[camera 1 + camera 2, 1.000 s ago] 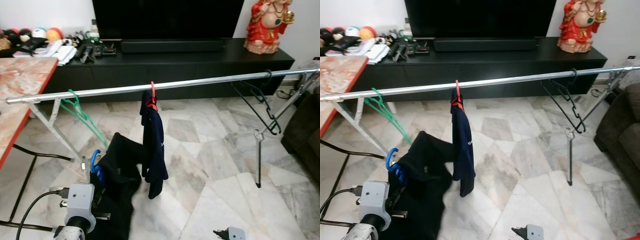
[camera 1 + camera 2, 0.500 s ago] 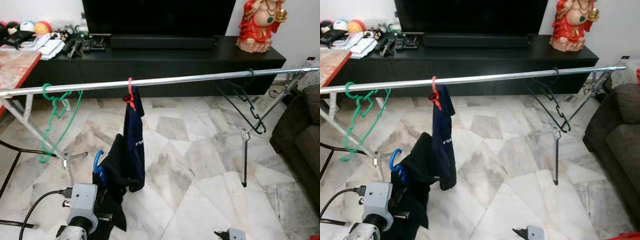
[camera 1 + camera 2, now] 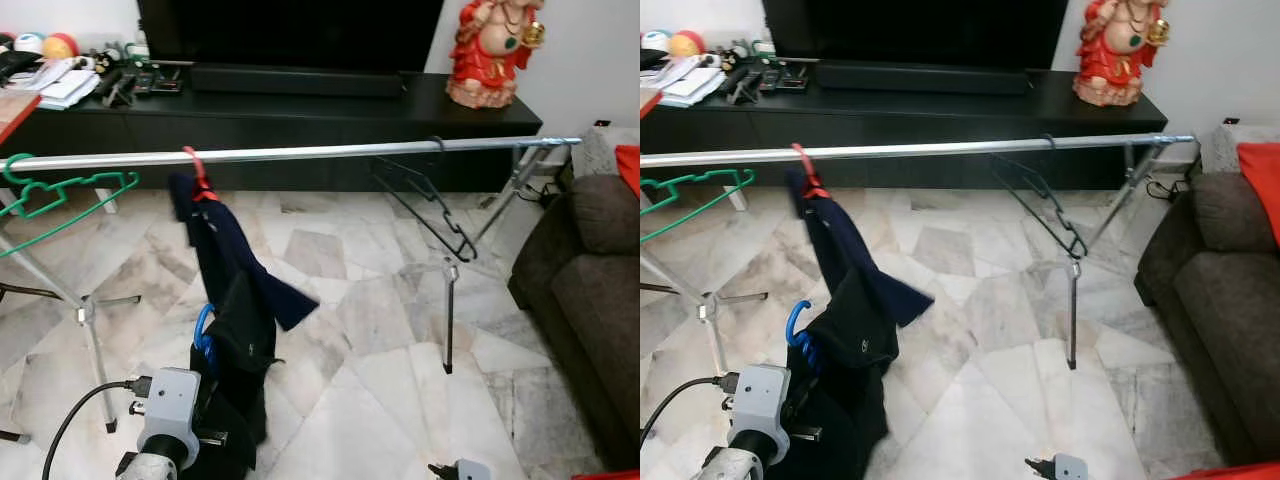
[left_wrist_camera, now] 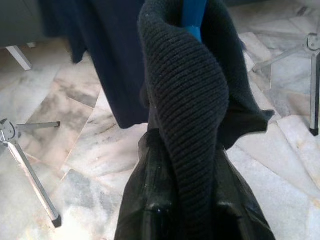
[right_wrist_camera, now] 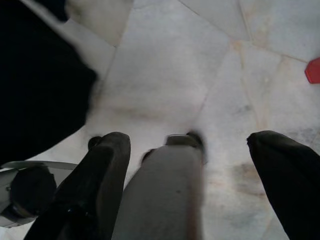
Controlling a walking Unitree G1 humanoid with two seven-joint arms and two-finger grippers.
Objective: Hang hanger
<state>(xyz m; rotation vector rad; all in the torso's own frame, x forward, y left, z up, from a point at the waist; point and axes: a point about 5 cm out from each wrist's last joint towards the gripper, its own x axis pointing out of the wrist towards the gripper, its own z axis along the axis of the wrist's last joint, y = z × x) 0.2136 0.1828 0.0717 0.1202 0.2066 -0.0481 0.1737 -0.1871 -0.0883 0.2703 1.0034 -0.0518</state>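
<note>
The robot's left gripper (image 4: pixel 187 210), low at its left side, is clamped on a black knit garment (image 4: pixel 190 125) draped over a blue hanger (image 3: pixel 203 335), whose hook rises just above the fingers. The hanger sits below the silver rail (image 3: pixel 300 154), not yet hung, beside a navy garment (image 3: pixel 225 255) on a red hanger (image 3: pixel 196 172). A green hanger (image 3: pixel 50 190) and a black hanger (image 3: pixel 425 200) flank them. The right gripper (image 5: pixel 187 165) hangs with fingers spread over the marble floor (image 3: pixel 350 300).
</note>
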